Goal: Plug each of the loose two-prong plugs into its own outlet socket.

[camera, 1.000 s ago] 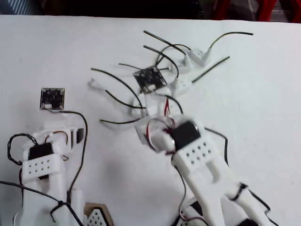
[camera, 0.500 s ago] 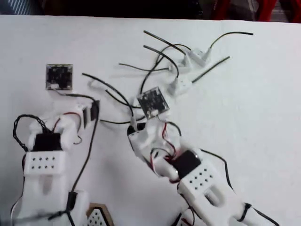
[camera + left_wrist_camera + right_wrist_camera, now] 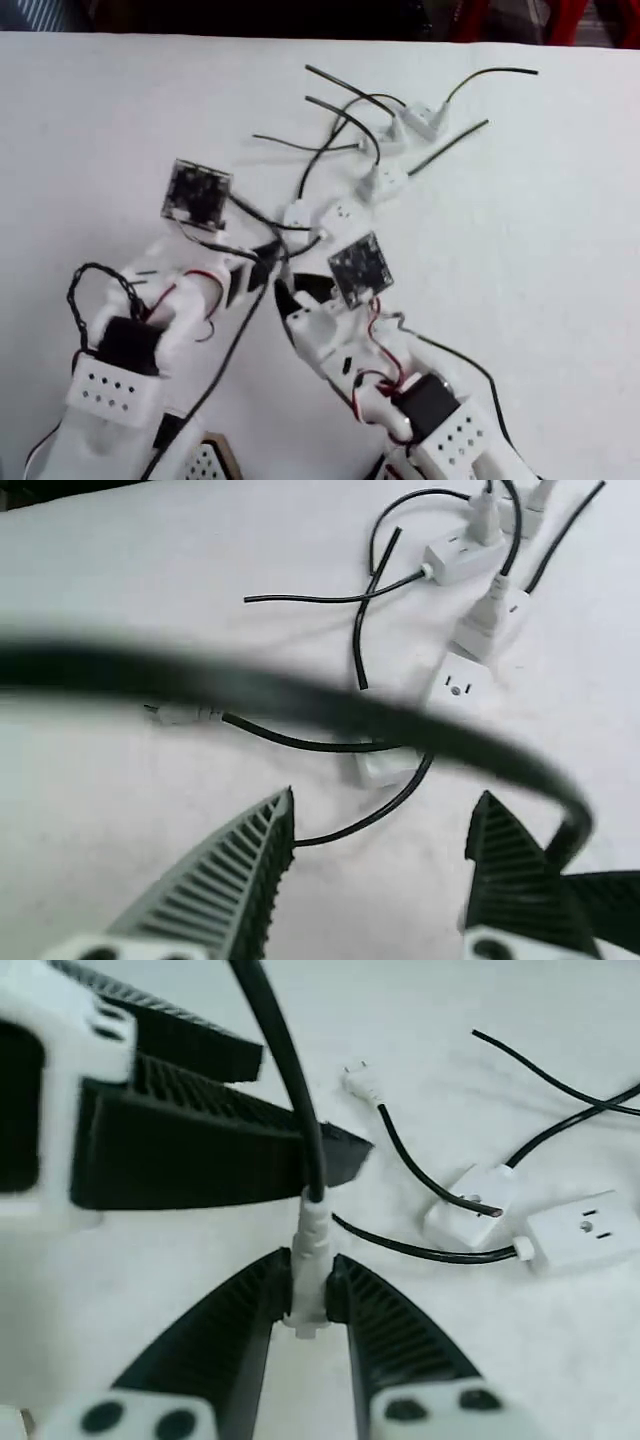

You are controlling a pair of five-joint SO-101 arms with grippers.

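We judge a carrying step in hand over the white surface (image 3: 560,260). The left end effector (image 3: 385,810), fingers apart and empty, sits near the empty white box-shaped outlet socket (image 3: 455,685). The right end effector (image 3: 310,1270), also near that socket, is clamped on a white two-prong plug (image 3: 312,1230). Next its prongs must meet the slots; stray black cords (image 3: 300,143) crowd the approach.

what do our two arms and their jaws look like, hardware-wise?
Left arm and right arm: white plastic shells, black motors, hole-dotted plates. Thin red and black wires loop along both. Jaws are dark, ridged wedges on white bases. Dark square boards sit at the wrists: left board, right board.
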